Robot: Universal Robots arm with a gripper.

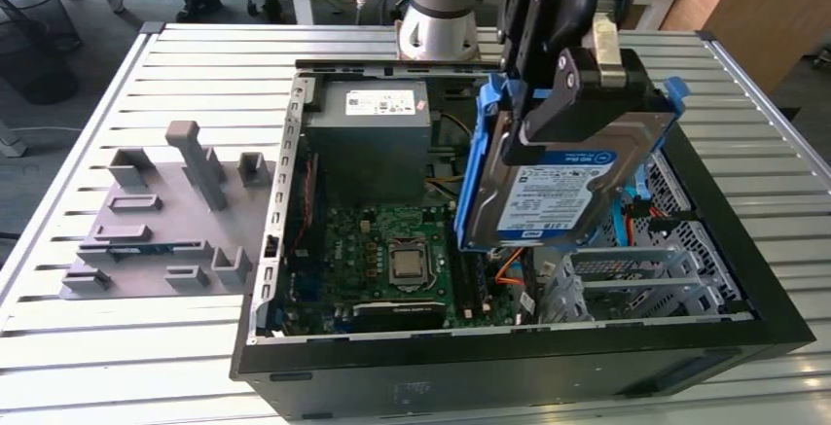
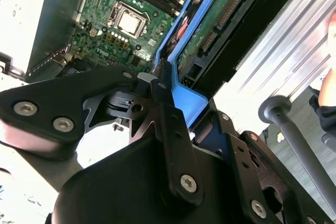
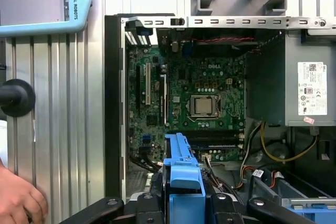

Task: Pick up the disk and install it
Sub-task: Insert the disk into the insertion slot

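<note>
Hand of the robot arm, a black metal one with two jointed fingers (image 1: 578,104), is closed on the disk (image 1: 571,187), a flat rectangular silver hard drive with a white-and-blue label, framed by a bright blue plastic bracket. The hand grips the disk at its upper end, and the disk hangs in the air, tilted, with the label turned toward the exterior camera. It is above the open black computer case (image 1: 520,352), which lies on its side on the slatted silver metal counter (image 1: 117,347). In the exterior view the lower end of the disk appears over the inside of the case, between the green motherboard (image 1: 377,250) and the perforated silver metal drive cage (image 1: 656,277) at the exterior view's right. Whether it touches anything there, I cannot tell. The grey power supply box with a white sticker (image 1: 368,138) sits in the part of the case farther from the exterior camera, beside the motherboard. On the counter at the exterior view's left, apart from the case, lies a grey plastic fixture with upright blocks (image 1: 169,216). In the second wrist view a black finger (image 2: 165,114) presses on the blue bracket, and the green circuit board (image 2: 220,17) on the underside of the disk shows, with the motherboard beyond it. In the first wrist view the end of the blue bracket (image 3: 181,169) sits between the fingers, with the open case beyond it.
</note>
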